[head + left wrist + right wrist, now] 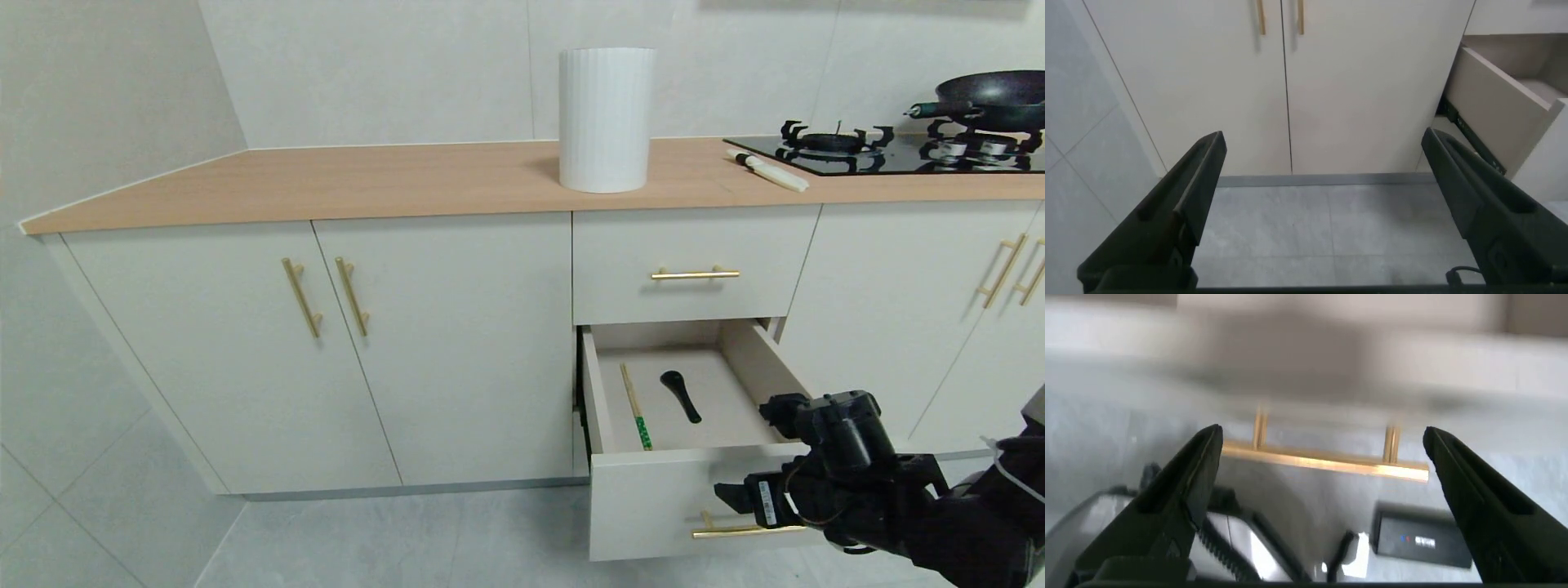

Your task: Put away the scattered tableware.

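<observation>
The lower drawer (653, 490) stands pulled out. Inside it lie a pair of wooden chopsticks (635, 406) with green ends and a black spoon (682, 394). A pale, stick-like utensil (767, 171) with a dark tip rests on the wooden counter next to the hob. My right gripper (739, 506) is open at the drawer front, just by its gold handle (747, 529); in the right wrist view the handle (1323, 461) runs across between the two fingers (1192, 482), untouched. My left gripper (1323, 143) hangs open over the floor, facing the cabinet doors (1282, 82), holding nothing.
A tall white ribbed container (606, 118) stands on the counter (326, 180). A gas hob (890, 151) with a black pan (992, 94) is at the far right. A shut drawer (694, 265) sits above the pulled-out one. Grey tiled floor (367, 539) lies below.
</observation>
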